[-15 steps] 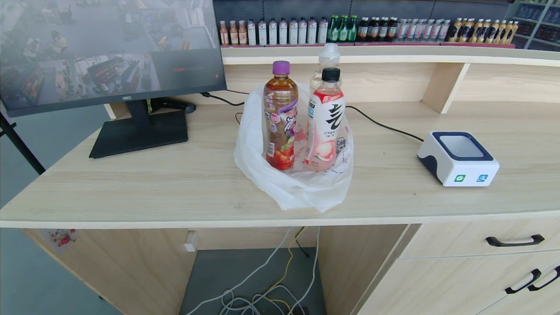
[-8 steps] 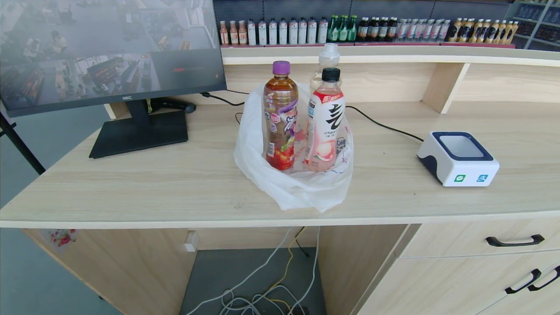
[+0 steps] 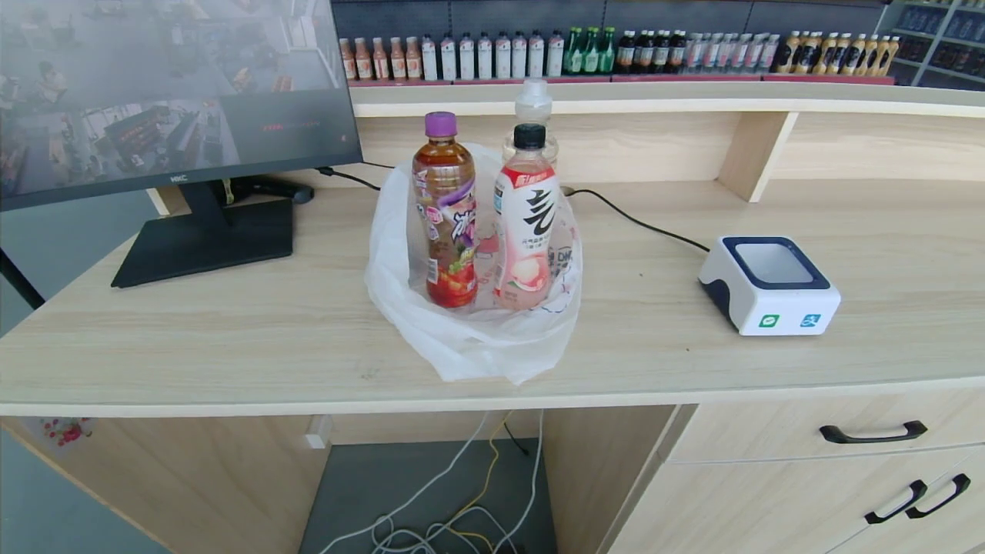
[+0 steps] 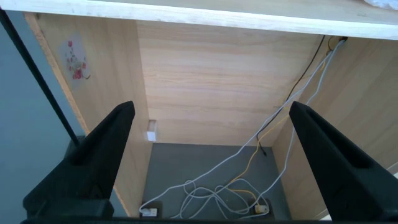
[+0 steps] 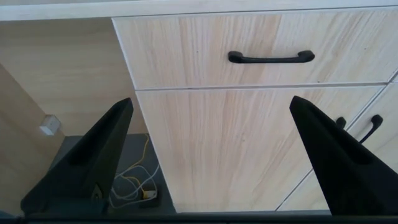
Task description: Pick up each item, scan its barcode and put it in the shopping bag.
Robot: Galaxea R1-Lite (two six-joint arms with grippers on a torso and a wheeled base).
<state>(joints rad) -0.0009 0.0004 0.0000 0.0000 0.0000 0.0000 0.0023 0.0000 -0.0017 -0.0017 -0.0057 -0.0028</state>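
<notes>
From the head view we see a pale wooden bench [image 3: 231, 331] with a white shopping bag [image 3: 477, 350] standing open near its middle. Three bottles stand upright inside it — a tea bottle [image 3: 445, 219] with a purple cap, a pink bottle [image 3: 526, 223] with a black cap just beside it, and a clear bottle [image 3: 533, 108] with a white cap behind them. A white scanner [image 3: 766, 286] sits well apart from the bag on the robot's right, and a monitor [image 3: 161, 85] stands on the left. In the left wrist view we see the left claw [image 4: 214, 158] spread wide, holding nothing, below the bench edge and facing loose cables [image 4: 217, 190] on the floor. In the right wrist view the right claw [image 5: 211, 158] is likewise spread wide and empty, facing a drawer [image 5: 249, 50] front with a black handle [image 5: 270, 58].
</notes>
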